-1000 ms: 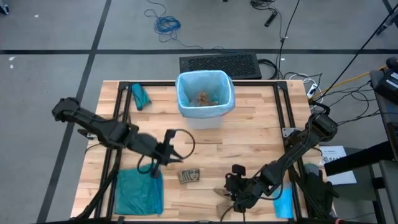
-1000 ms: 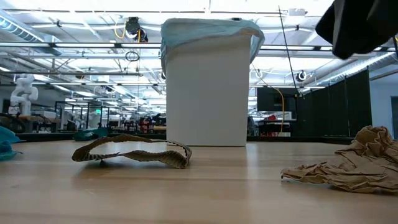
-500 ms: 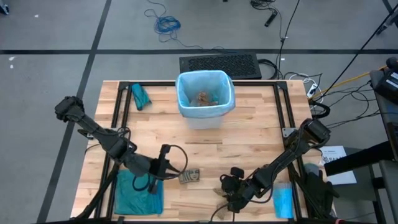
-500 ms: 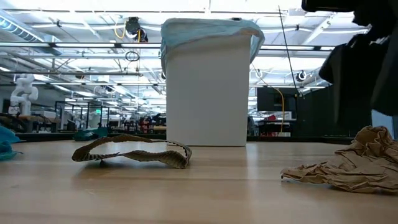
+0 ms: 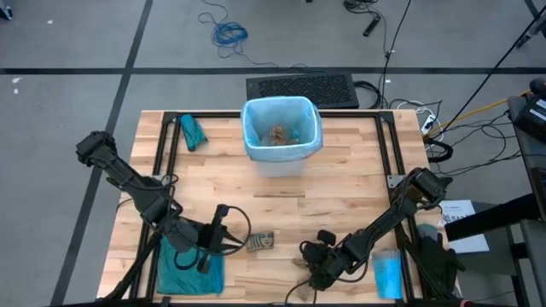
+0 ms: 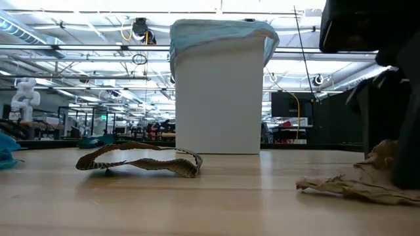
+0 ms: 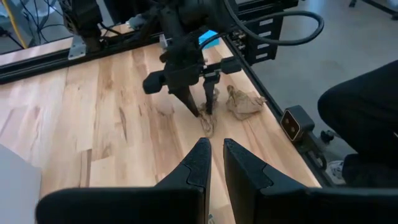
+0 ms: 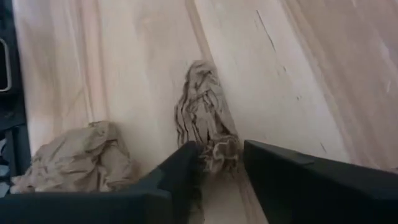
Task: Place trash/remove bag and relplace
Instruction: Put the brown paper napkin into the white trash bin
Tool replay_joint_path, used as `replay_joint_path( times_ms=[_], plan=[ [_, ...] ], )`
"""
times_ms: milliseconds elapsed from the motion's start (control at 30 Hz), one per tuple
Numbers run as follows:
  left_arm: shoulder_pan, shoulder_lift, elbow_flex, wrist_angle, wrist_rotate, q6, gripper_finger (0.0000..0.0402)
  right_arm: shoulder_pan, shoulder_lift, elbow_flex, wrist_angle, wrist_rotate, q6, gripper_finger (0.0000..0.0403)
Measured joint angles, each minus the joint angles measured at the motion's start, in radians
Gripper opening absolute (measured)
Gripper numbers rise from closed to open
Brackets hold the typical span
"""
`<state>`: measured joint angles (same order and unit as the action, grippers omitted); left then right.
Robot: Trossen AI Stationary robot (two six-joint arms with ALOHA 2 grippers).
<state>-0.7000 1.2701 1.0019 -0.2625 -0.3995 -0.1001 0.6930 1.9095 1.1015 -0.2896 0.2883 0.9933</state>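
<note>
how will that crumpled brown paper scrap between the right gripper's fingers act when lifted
The crumpled paper scrap looks thin and creased, so probably very light and floppy. Pinched at one end by the right gripper, it will likely dangle. Unlikely to roll.
</note>
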Motion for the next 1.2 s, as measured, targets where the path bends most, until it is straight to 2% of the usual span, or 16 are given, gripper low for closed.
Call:
replay_joint_path(
  times_ms=[133, 200, 367, 500, 633, 800, 967, 1100, 1200],
  plan=[
    [-0.008, 0.0, 0.0, -0.003, -0.004, 0.0, 0.004, 0.0, -0.002, 0.0, 0.009, 0.038, -0.006, 0.0029],
    [-0.009, 0.0, 0.0, -0.007, -0.004, 0.0, 0.004, 0.0, -0.008, 0.0, 0.028, 0.061, -0.016, 0.001],
    [-0.01, 0.0, 0.0, -0.018, -0.004, 0.0, 0.004, 0.0, -0.049, 0.0, 0.032, 0.163, -0.049, 0.0003],
    [-0.018, 0.0, 0.0, -0.027, -0.003, 0.0, 0.004, -0.006, -0.136, 0.0, 0.032, 0.266, -0.116, 0.0002],
    [-0.03, 0.0, 0.0, -0.036, -0.004, 0.0, 0.004, -0.025, -0.256, 0.0, 0.041, 0.383, -0.242, 0.0001],
    [-0.041, 0.0, 0.001, -0.036, -0.004, 0.001, 0.004, -0.08, -0.404, 0.0, 0.092, 0.473, -0.475, 0.0001],
    [-0.042, 0.011, 0.002, -0.035, -0.004, 0.001, 0.004, -0.18, -0.515, 0.0, 0.218, 0.476, -0.745, 0.0],
    [-0.042, 0.038, 0.002, -0.029, -0.005, 0.0, 0.004, -0.287, -0.582, 0.0, 0.292, 0.456, -0.901, 0.0],
    [-0.042, 0.065, 0.002, -0.027, -0.016, 0.0, 0.004, -0.384, -0.62, 0.0, 0.353, 0.377, -0.979, 0.0]
  ],
)
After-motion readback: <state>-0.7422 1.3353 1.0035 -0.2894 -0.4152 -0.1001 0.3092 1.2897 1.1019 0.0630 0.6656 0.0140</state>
